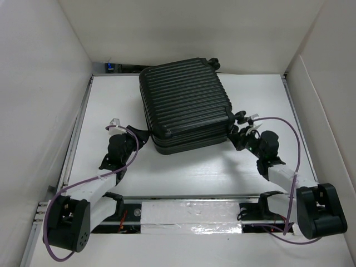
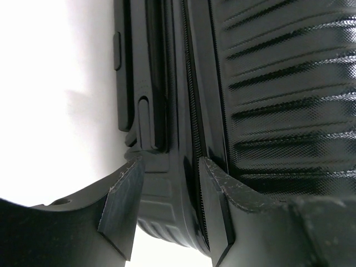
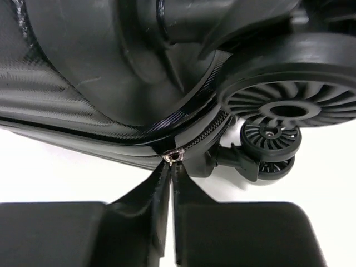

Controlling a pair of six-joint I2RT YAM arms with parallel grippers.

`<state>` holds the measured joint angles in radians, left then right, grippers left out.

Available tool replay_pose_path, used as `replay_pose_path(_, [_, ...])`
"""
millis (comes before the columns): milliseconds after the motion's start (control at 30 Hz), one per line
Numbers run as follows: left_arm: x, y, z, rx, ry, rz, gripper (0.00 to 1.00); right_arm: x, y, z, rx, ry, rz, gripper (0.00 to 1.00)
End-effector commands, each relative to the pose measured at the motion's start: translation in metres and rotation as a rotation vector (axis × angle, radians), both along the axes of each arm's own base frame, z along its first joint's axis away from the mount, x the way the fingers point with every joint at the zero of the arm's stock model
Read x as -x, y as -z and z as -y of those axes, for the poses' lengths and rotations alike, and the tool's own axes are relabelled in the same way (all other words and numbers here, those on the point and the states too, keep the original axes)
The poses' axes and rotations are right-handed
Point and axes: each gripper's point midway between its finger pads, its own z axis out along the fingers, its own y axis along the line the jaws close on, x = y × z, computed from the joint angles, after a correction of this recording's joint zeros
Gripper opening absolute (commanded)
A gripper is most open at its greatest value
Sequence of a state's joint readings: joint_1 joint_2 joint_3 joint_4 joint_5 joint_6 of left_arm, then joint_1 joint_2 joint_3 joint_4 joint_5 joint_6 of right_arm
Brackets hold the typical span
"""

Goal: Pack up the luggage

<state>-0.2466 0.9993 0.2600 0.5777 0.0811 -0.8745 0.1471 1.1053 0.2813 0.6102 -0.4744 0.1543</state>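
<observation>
White table (image 1: pixel 189 172) | ribbed black hard-shell luggage (image 1: pixel 186 103) | right claw (image 3: pixel 171 167) pinching zipper pull (image 3: pixel 174 157)

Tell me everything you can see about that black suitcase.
The suitcase is a black hard shell with glossy ribs and rounded corners, lying flat on the white table, halves together. Small spoked wheels sit along its right side. The right gripper pinches its zipper pull; the open left gripper straddles its near-left corner.

Black-jointed arms (image 1: pixel 94 189) with white links carry purple cables (image 1: pixel 302 153).
</observation>
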Motion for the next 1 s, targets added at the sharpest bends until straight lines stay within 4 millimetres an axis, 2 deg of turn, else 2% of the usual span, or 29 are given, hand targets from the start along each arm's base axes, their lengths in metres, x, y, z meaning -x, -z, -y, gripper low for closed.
replay_pose_path(0, [0.0, -0.034, 0.022, 0.079, 0.107, 0.121, 0.41, -0.006, -0.031, -0.016, -0.003, -0.031, 0.107, 0.03])
replay_pose_path(33, [0.0, -0.034, 0.023, 0.084, 0.111, 0.12, 0.41, -0.005, -0.031, -0.018, 0.0, -0.024, 0.106, 0.0])
replay_pose_path(167, [0.001, -0.035, 0.032, 0.105, 0.141, 0.13, 0.41, 0.006, -0.033, -0.034, 0.0, -0.013, 0.079, 0.0])
replay_pose_path(200, [0.004, -0.037, 0.043, 0.104, 0.168, 0.134, 0.41, 0.014, -0.035, -0.048, -0.005, -0.025, 0.081, 0.0])
replay_pose_path(267, [0.002, -0.04, 0.054, 0.087, 0.169, 0.141, 0.41, 0.023, -0.033, -0.062, 0.0, -0.033, 0.058, 0.0])
replay_pose_path(300, [0.003, -0.041, 0.06, 0.082, 0.178, 0.143, 0.41, 0.031, -0.034, -0.077, -0.003, -0.042, 0.05, 0.0])
replay_pose_path(333, [0.009, -0.042, 0.073, 0.084, 0.208, 0.144, 0.41, 0.036, -0.032, -0.085, -0.002, -0.049, 0.039, 0.0])
replay_pose_path(400, [0.007, -0.044, 0.081, 0.08, 0.206, 0.147, 0.41, 0.041, -0.03, -0.096, -0.001, -0.021, 0.015, 0.0])
replay_pose_path(433, [0.01, -0.044, 0.088, 0.083, 0.222, 0.145, 0.41, 0.052, -0.031, -0.116, 0.001, -0.064, 0.005, 0.0])
replay_pose_path(500, [0.01, -0.047, 0.092, 0.094, 0.223, 0.151, 0.41, 0.058, -0.028, -0.129, 0.014, -0.058, -0.017, 0.0])
replay_pose_path(533, [0.01, -0.046, 0.092, 0.096, 0.224, 0.148, 0.41, 0.071, -0.028, -0.15, 0.026, -0.103, -0.021, 0.0])
replay_pose_path(633, [0.013, -0.048, 0.099, 0.101, 0.242, 0.148, 0.41, 0.084, -0.032, -0.176, 0.03, -0.134, -0.02, 0.0])
replay_pose_path(667, [0.014, -0.05, 0.102, 0.107, 0.253, 0.151, 0.41, 0.096, -0.038, -0.196, 0.012, -0.184, -0.013, 0.0])
replay_pose_path(733, [0.017, -0.053, 0.107, 0.114, 0.27, 0.157, 0.41, 0.11, -0.042, -0.217, -0.006, -0.234, -0.011, 0.0])
replay_pose_path(767, [0.018, -0.056, 0.11, 0.116, 0.275, 0.162, 0.41, 0.122, -0.045, -0.236, -0.008, -0.281, -0.012, 0.0])
replay_pose_path(867, [0.025, -0.064, 0.134, 0.1, 0.335, 0.173, 0.41, 0.142, -0.038, -0.26, 0.03, -0.348, -0.037, 0.0])
replay_pose_path(900, [0.035, -0.057, 0.147, 0.044, 0.388, 0.157, 0.41, 0.152, -0.037, -0.269, 0.04, -0.36, -0.04, 0.0])
replay_pose_path(933, [0.033, -0.051, 0.151, 0.011, 0.375, 0.132, 0.41, 0.16, -0.039, -0.272, 0.032, -0.387, -0.041, 0.0])
replay_pose_path(967, [0.033, -0.054, 0.156, 0.002, 0.383, 0.134, 0.41, 0.166, -0.041, -0.274, 0.02, -0.406, -0.04, 0.0])
